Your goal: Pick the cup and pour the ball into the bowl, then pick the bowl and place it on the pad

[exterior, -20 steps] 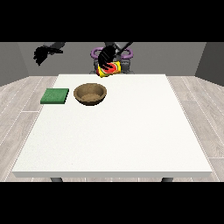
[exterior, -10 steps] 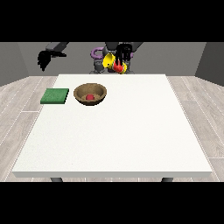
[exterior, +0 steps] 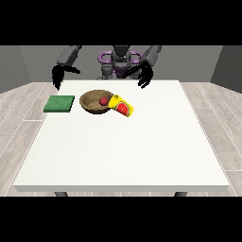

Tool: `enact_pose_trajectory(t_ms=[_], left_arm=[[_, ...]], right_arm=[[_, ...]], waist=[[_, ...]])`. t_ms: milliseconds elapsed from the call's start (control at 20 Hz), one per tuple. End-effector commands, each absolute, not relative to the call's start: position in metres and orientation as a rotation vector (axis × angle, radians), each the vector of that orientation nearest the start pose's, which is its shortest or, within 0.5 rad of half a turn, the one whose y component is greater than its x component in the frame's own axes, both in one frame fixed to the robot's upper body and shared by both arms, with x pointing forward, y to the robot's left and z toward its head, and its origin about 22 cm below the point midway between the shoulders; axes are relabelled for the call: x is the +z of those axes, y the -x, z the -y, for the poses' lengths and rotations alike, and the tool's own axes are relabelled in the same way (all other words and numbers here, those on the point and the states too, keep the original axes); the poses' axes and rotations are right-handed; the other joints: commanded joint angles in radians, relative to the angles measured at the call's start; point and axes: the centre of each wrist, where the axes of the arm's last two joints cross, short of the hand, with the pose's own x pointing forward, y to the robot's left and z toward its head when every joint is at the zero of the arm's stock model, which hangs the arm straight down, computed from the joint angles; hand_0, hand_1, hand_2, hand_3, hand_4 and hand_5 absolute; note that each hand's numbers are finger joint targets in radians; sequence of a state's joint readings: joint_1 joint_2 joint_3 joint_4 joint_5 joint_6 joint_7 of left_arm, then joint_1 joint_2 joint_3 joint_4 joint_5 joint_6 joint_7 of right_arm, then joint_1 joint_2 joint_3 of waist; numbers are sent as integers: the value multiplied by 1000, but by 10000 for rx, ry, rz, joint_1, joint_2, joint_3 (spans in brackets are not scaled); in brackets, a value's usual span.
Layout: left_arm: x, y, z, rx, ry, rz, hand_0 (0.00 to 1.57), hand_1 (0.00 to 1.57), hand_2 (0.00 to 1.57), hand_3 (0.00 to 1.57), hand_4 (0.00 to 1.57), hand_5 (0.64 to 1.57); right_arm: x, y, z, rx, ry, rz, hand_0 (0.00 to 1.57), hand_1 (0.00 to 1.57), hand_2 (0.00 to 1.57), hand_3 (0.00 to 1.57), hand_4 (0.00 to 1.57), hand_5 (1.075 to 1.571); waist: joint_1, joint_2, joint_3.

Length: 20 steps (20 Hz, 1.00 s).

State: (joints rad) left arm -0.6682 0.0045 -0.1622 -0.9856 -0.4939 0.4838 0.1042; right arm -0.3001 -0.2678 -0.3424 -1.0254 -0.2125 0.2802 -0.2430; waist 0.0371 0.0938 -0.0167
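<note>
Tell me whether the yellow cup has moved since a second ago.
Yes. The yellow cup has come down from the hand near the robot's chest and now lies on its side beside the brown wooden bowl.

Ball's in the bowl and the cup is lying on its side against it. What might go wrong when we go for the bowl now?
1. The cup lies tipped against the bowl rim, so lifting the bowl may knock or roll it.
2. The red ball sits loose inside; tilting the bowl on the way to the green pad might spill it.
3. Both hands are off the bowl, so no grasp exists yet.
</note>
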Motion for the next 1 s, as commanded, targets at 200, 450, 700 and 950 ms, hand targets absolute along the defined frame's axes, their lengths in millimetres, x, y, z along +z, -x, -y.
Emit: enact_pose_trajectory(t_ms=[200, 450, 700, 950], left_arm=[[22, -340, -138, -2602, -1008, 18528, 0, 0, 0, 0, 0, 1564], [23, -342, -173, -2646, -883, 18354, 0, 0, 0, 0, 0, 1564], [39, -346, -191, -2559, -1099, 18890, 0, 0, 0, 0, 0, 1565], [48, -341, -204, -2519, -1073, 19241, 0, 0, 0, 0, 0, 1565]], right_arm=[[-22, -321, 305, -2310, 425, 16657, 0, 0, 0, 0, 309, 1570], [-31, -333, 293, -2615, 296, 16329, 0, 0, 0, 0, 315, 1569], [-34, -348, 293, -2605, 463, 16418, 0, 0, 0, 0, 251, 1567], [-49, -340, 320, -2711, 366, 16425, 0, 0, 0, 0, 201, 1562]], waist=[[1274, 757, 153], [1103, 559, 169], [1130, 904, 171], [1147, 1140, 174]])
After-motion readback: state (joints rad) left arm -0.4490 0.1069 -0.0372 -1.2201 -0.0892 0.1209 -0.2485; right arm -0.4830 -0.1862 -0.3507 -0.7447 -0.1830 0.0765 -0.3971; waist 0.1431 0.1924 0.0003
